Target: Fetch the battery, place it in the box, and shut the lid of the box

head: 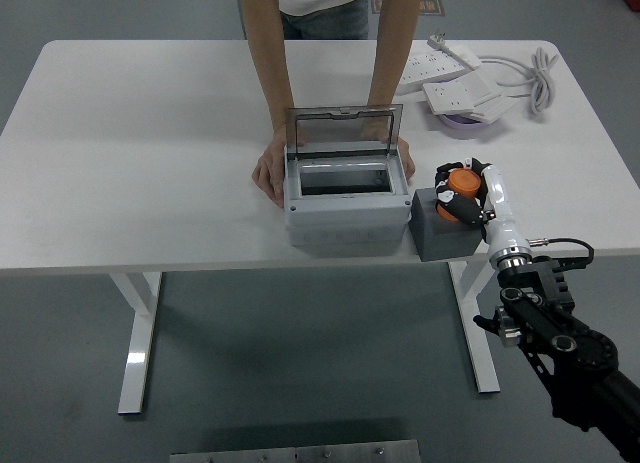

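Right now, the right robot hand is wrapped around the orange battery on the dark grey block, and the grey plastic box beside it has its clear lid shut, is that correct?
Not quite: the head view shows the clear lid standing open on the grey plastic box, which a person's hands steady. The rest holds: the right robot hand is wrapped around the orange battery on the dark grey block.

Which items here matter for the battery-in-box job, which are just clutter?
In the job:
- orange battery, gripped in the right hand
- grey block beneath it
- box, lid up
- person's hands steadying the box

Lying about:
- power strips
- coiled cable
- purple dish
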Action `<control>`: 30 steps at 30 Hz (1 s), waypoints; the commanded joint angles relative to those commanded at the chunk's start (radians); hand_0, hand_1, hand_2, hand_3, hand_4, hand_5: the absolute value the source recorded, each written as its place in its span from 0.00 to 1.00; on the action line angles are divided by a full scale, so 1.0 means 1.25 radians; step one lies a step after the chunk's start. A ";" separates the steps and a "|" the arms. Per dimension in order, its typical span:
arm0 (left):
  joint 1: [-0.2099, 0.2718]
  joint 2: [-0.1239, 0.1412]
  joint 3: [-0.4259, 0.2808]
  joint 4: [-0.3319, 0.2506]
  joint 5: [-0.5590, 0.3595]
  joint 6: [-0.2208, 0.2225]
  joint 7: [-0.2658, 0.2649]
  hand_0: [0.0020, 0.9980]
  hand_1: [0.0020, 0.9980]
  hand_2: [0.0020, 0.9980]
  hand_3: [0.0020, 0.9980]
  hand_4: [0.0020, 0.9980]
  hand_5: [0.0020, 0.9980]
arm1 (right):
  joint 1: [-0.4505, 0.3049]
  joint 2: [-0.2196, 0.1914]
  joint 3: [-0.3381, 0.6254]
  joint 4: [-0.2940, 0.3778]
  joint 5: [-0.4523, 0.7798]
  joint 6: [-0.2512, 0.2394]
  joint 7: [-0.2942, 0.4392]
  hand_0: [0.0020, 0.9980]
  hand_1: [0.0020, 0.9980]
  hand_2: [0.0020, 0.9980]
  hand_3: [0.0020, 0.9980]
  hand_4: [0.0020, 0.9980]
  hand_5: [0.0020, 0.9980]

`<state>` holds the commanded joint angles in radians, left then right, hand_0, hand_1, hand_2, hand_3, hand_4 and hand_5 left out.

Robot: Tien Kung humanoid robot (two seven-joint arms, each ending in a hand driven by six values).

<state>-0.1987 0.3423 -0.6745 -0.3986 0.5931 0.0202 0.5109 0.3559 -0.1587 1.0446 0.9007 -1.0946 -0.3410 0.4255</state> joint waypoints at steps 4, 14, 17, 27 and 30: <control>0.000 0.000 -0.002 0.000 0.004 0.000 0.001 0.81 0.88 0.82 0.82 0.82 0.52 | 0.011 -0.001 0.003 0.001 0.001 -0.001 -0.001 0.29 0.42 0.50 0.45 0.51 0.05; -0.001 0.002 -0.008 0.000 0.014 -0.001 0.004 0.81 0.89 0.82 0.82 0.82 0.53 | 0.062 -0.005 0.010 -0.002 0.007 -0.007 -0.008 0.28 0.42 0.49 0.44 0.49 0.04; -0.001 0.002 -0.010 -0.001 0.016 0.000 0.005 0.81 0.89 0.82 0.82 0.82 0.53 | 0.073 -0.008 0.011 -0.001 0.016 -0.007 -0.009 0.28 0.42 0.49 0.44 0.49 0.04; -0.003 0.005 -0.013 -0.001 0.021 0.000 0.007 0.82 0.89 0.83 0.82 0.83 0.55 | 0.101 -0.012 0.015 0.003 0.027 -0.009 -0.007 0.24 0.33 0.35 0.41 0.49 0.05; -0.003 0.005 -0.015 -0.002 0.023 0.000 0.009 0.82 0.89 0.83 0.82 0.83 0.55 | 0.103 -0.013 0.011 0.003 0.022 -0.006 -0.009 0.23 0.31 0.33 0.41 0.44 0.09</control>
<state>-0.2024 0.3486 -0.6936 -0.4007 0.6223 0.0201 0.5221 0.4845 -0.1748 1.0581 0.9046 -1.0676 -0.3481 0.4144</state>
